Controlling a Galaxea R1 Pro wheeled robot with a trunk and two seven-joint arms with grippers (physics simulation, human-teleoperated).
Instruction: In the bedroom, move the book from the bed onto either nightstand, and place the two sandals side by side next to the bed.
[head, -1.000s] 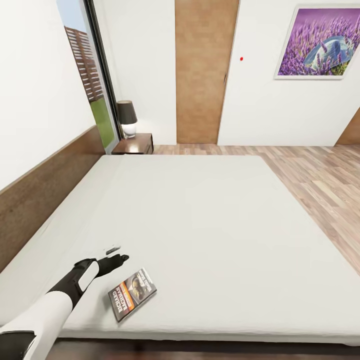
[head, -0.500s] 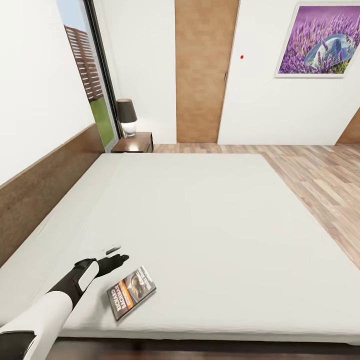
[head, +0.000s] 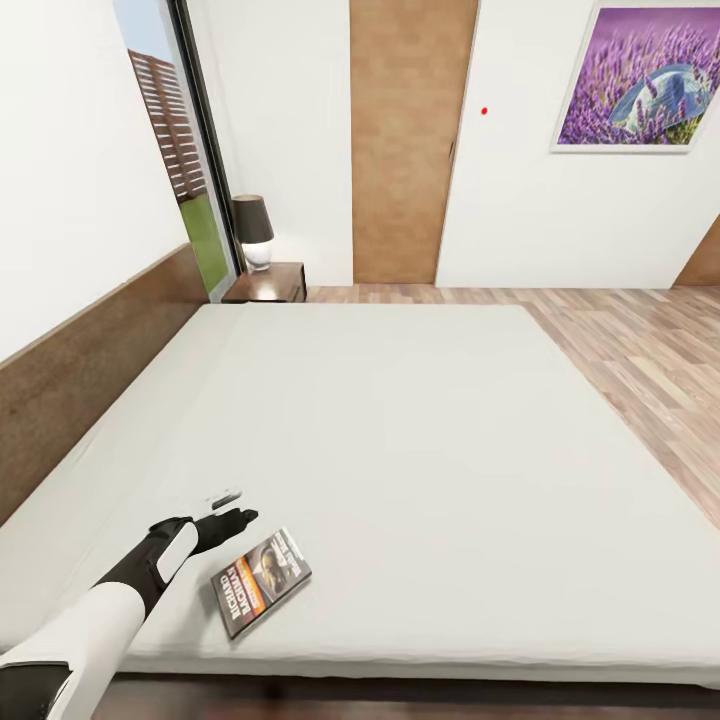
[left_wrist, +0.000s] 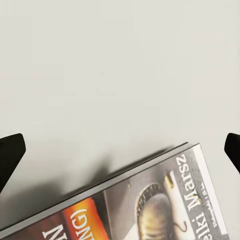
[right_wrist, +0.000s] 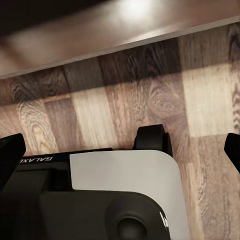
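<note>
The book, a dark paperback with an orange band, lies flat on the bed near its front left corner. My left gripper hovers open just beyond the book's upper left edge, apart from it. In the left wrist view the book sits below the open left gripper, whose fingertips are spread wide over bare mattress. A nightstand stands at the bed's far left corner. My right gripper hangs open over the wood floor. The two sandals are out of view.
A dark-shaded lamp stands on the nightstand beside a tall window. A brown headboard runs along the left. A wooden door and a lavender picture are on the far wall. Plank floor lies to the right of the bed.
The whole picture has shifted slightly upward, so the camera has moved. The book lies in the same spot on the bed, and the left gripper stays open beside it.
</note>
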